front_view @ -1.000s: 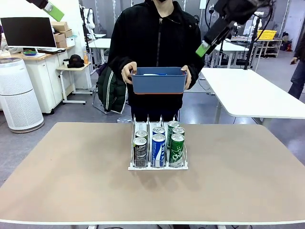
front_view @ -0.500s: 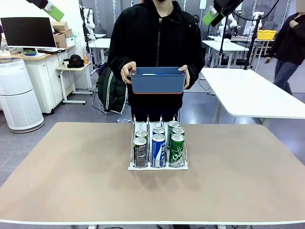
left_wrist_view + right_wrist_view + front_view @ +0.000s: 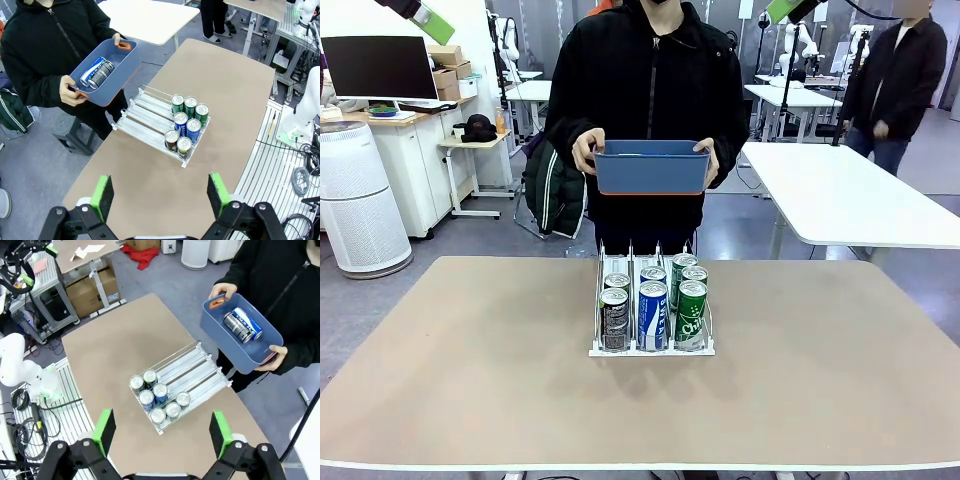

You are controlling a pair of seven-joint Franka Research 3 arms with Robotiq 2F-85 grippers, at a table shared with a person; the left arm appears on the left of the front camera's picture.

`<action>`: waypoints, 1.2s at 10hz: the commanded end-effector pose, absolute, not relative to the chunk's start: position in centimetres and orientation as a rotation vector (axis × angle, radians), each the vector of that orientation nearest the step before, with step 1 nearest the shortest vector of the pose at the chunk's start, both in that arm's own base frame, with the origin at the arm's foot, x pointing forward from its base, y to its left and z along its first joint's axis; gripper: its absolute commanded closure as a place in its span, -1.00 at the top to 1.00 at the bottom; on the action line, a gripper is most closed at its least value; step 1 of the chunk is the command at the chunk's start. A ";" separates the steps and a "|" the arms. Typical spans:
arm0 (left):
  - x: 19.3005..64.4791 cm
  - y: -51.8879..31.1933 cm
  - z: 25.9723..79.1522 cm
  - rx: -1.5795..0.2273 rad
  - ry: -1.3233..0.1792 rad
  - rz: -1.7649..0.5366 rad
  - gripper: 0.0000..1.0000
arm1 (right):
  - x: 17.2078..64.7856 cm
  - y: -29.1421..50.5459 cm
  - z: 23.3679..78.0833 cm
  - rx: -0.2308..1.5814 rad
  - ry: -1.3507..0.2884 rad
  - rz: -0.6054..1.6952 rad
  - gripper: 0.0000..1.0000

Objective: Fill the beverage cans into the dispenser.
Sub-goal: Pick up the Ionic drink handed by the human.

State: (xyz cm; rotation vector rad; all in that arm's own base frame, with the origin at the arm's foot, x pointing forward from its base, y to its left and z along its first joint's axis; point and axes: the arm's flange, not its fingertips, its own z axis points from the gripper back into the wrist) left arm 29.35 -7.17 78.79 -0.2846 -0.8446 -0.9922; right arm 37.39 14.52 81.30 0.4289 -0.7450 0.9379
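A: State of the left gripper (image 3: 160, 192)?
B: Fingers spread wide, empty. The clear acrylic 3-lane dispenser (image 3: 145, 107) sits on the table well below and ahead of it, with 7 slim beverage cans (image 3: 186, 125) packed at one end.
A: And the right gripper (image 3: 163, 431)?
B: Spread too, empty, high above the same rack. Beyond it, a person holds a blue rectangular plastic bin (image 3: 255, 352) with 2 cans (image 3: 241, 326) inside.

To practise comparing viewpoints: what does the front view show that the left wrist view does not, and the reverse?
Front view: the printed sides of the slim drink cans and a white cylindrical air purifier. Left wrist view: a blue-and-white can and a dark can lying in the blue rectangular plastic bin. Both: the clear acrylic three-lane dispenser holding seven cans, the person holding the bin.
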 end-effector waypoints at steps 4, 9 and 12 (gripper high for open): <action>29.4 -7.1 78.8 -0.281 -0.844 -0.987 1.00 | 36.5 13.5 81.1 0.471 -0.829 0.952 1.00; 29.4 -7.1 78.8 -0.281 -0.844 -0.987 1.00 | 36.7 13.7 82.0 0.440 -0.801 0.925 1.00; 29.4 -7.1 78.8 -0.281 -0.844 -0.987 1.00 | 36.7 13.7 82.0 0.440 -0.801 0.925 1.00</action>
